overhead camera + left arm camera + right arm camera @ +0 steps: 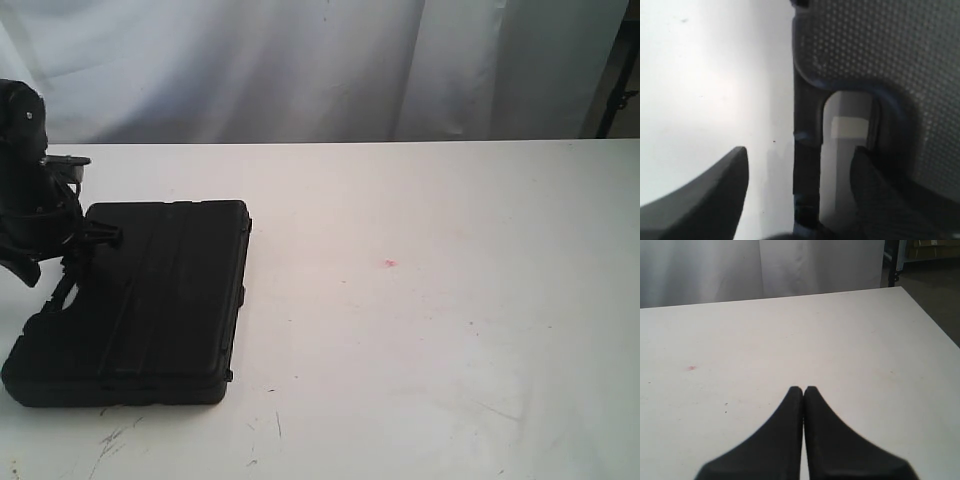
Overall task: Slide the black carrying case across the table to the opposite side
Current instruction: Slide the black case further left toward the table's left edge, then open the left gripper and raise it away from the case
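At the far left of the exterior view the left arm [30, 190] leaned in over the table [450, 330], its end reaching down to the left side of the black carrying case [150, 300]. The case lay flat on the left part of the tabletop, lid up, close to the front edge, with its long sides running from front to back and slightly angled. Its moulded handle [807, 170] sat on the side under the arm.

In the left wrist view the left gripper [801, 151] was spread wide and straddled the handle bar: one finger [715, 200] hung over bare white table outside the bar, clearly apart from it, and the other finger [880, 200] sat in the handle opening beside the dimpled shell. Whether that inner finger touched the case could not be told. Nothing was pinched.

A few dark scuffs [115, 440] marked the table in front of the case. Farther right, well apart from the case, a small red speck [390, 263] showed on the bare surface. A white curtain [300, 60] hung behind the table.

The right gripper [803, 389] appeared only in its own wrist view, its two fingertips pressed together with nothing between them, held above bare tabletop
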